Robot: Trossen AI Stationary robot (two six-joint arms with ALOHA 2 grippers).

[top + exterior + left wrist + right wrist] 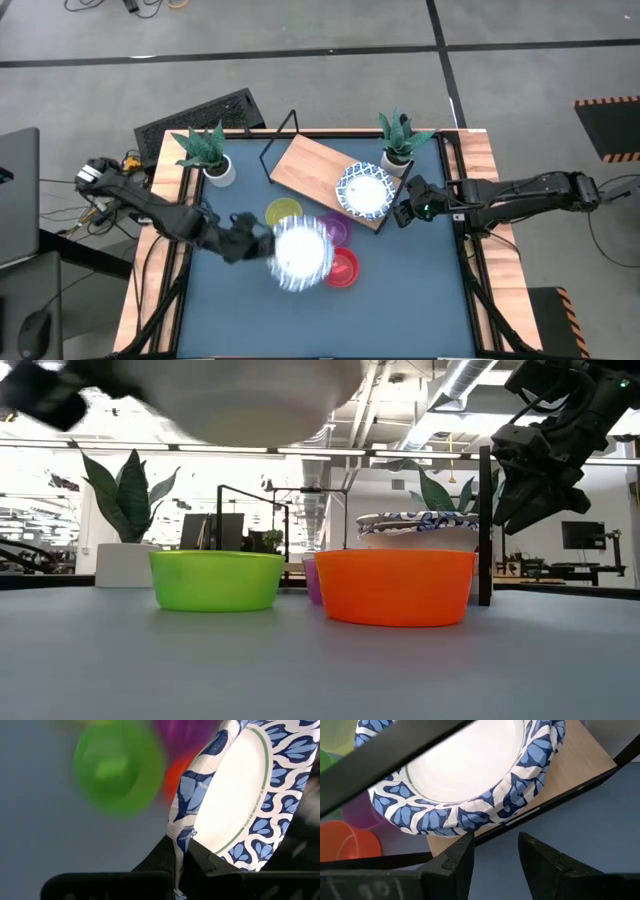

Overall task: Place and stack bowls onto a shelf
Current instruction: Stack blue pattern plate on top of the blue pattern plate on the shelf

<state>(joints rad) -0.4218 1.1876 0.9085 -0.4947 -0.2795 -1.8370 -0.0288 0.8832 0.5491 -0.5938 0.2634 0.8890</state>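
Note:
My left gripper [262, 243] is shut on a wide white bowl with a blue patterned rim [302, 255], which it holds in the air over the small plastic bowls. A second blue-rimmed bowl [363, 190] rests by its base on the right end of the wooden shelf [305, 160]. The green bowl [215, 580], the purple bowl [335, 230] and the red bowl [395, 587] stand on the blue table in front of the shelf. My right gripper [400, 212] is open, just right of the shelf's bowl [465, 770] and touching nothing. My left gripper [180, 852] pinches the blue patterned rim [181, 832] of the white bowl between its two fingers, at the edge nearest the arm. The fingers come slanting down from the table's left. The bowl [250, 400] is lifted clear, high above the plastic bowls.
Two potted plants in white pots [220, 170] [397, 160] stand at the far corners of the table. The shelf's black wire frame [395, 775] runs across in front of my right gripper. Bare blue tabletop [330, 320] lies toward the near edge.

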